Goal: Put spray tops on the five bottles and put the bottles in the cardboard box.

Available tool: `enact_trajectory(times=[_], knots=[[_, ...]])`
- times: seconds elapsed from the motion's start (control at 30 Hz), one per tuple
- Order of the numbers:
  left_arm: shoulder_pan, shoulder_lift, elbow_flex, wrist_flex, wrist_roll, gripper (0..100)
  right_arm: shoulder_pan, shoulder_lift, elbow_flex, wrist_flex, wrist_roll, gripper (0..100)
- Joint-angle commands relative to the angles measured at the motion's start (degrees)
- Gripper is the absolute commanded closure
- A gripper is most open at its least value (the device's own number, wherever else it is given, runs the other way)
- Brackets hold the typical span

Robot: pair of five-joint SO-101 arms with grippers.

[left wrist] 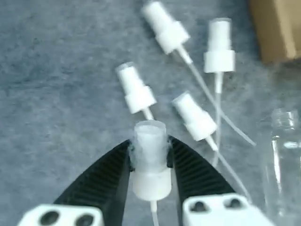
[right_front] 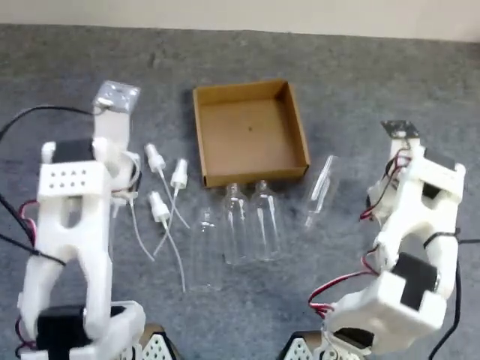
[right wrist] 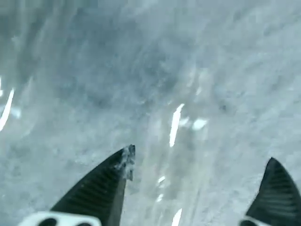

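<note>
Left gripper [left wrist: 150, 143]: black jaws pinching one white plastic spray top [left wrist: 151, 178] at its clear cap. Four more loose spray tops [left wrist: 135, 89] lie just beyond on the grey carpet [left wrist: 56, 70], making five in all. Right gripper [right wrist: 201, 157]: jaws spread apart. Five clear plastic bottles [right_front: 235, 221] lie on the carpet, three side by side near the one open brown cardboard box [right_front: 294, 127]. The fourth bottle [right_front: 321, 187] lies off the box's corner.

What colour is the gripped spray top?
The spray top is white, clearest in the left wrist view.
</note>
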Motion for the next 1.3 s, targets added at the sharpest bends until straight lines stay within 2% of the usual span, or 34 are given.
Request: enact_trajectory(times=[0.0,0.1,0.3,0.4,0.53,0.7,0.87,0.97,1.13,1.27], knots=[[3.38,-6.81,8.40,-7.47,2.20,100,-0.48,4.00,-9.45,6.11,-0.35,67.4],[3.12,-8.66,11.12,-10.20,2.55,100,0.84,8.84,-13.58,7.34,-0.26,73.5],[3.30,-9.10,11.30,-10.29,2.46,100,1.36,14.02,-15.08,7.43,-0.26,80.8],[3.03,-9.27,11.38,-10.29,2.46,100,1.45,13.93,-15.25,7.78,-0.44,89.7],[3.30,-9.54,10.51,-10.11,2.46,100,0.84,8.92,-18.86,9.45,-0.62,99.8],[3.30,-9.54,6.02,-8.53,2.46,100,-3.65,-4.09,-20.70,15.69,-1.23,99.4],[3.38,-9.71,-5.49,-1.58,5.80,100,-13.93,-20.79,-17.89,14.46,-8.62,99.4],[3.38,-12.88,-11.47,1.76,6.95,100,-23.43,-30.02,-11.30,10.51,-11.52,99.4],[3.38,-25.36,-13.93,2.20,8.70,100,-40.40,-42.86,5.05,-0.57,-16.97,99.4],[3.38,-33.80,-13.85,2.11,12.22,100,-50.68,-49.36,15.52,-11.47,-21.54,99.4]])
